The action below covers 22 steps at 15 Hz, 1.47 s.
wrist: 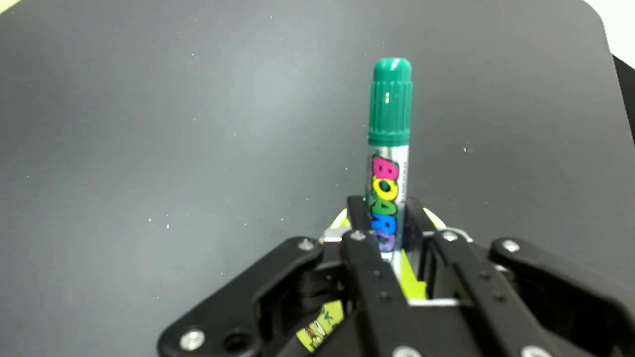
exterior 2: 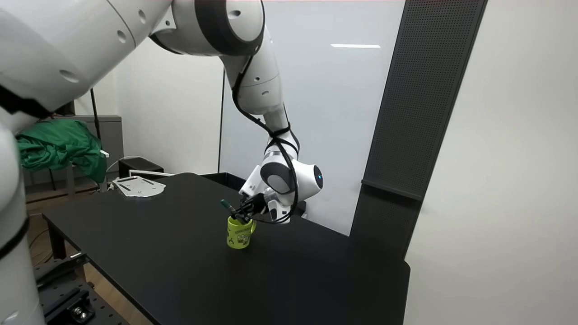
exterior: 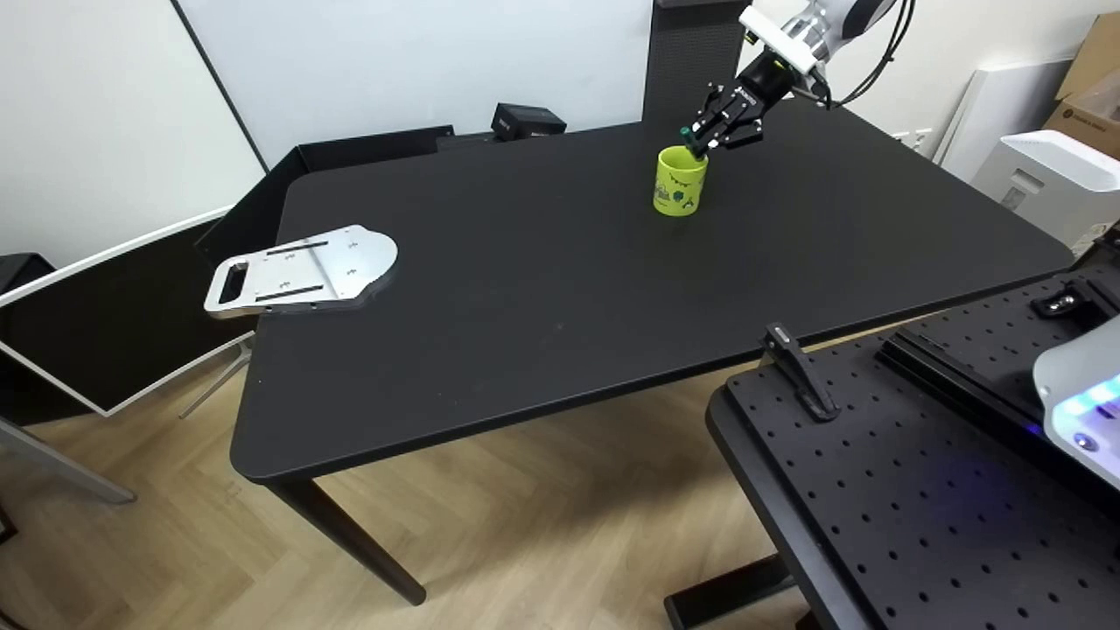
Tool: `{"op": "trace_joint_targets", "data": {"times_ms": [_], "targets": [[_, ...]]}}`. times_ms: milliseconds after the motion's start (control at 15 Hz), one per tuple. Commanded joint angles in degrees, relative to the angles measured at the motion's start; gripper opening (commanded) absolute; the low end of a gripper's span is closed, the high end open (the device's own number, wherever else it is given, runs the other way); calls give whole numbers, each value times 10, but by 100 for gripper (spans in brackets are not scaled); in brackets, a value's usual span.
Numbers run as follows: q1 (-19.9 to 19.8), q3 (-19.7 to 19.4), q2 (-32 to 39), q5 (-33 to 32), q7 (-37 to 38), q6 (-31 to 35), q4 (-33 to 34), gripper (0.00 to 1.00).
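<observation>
In the wrist view, the hand (wrist: 386,213) is covering most of the lime-green mug (wrist: 321,326) and hiding the lower end of the green-capped board marker (wrist: 389,158). In an exterior view, the top and left edges are cropping the robot arm (exterior 2: 258,92).

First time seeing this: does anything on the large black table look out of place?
Yes: the flat, shiny silver plate juts past the edge of the table, so it looks carelessly placed. The lime-green mug stands upright; the green-capped marker tilts, held by the black gripper.
</observation>
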Motion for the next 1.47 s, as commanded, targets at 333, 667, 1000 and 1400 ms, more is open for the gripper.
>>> {"op": "trace_joint_targets", "data": {"times_ms": [333, 667, 1000, 1400], "targets": [[15, 7, 63, 27, 5, -6, 62, 5], [19, 8, 68, 25, 4, -10, 73, 59], [32, 6, 44, 15, 5, -1, 68, 94], [65, -4, 4, -14, 11, 32, 50, 100]]}}
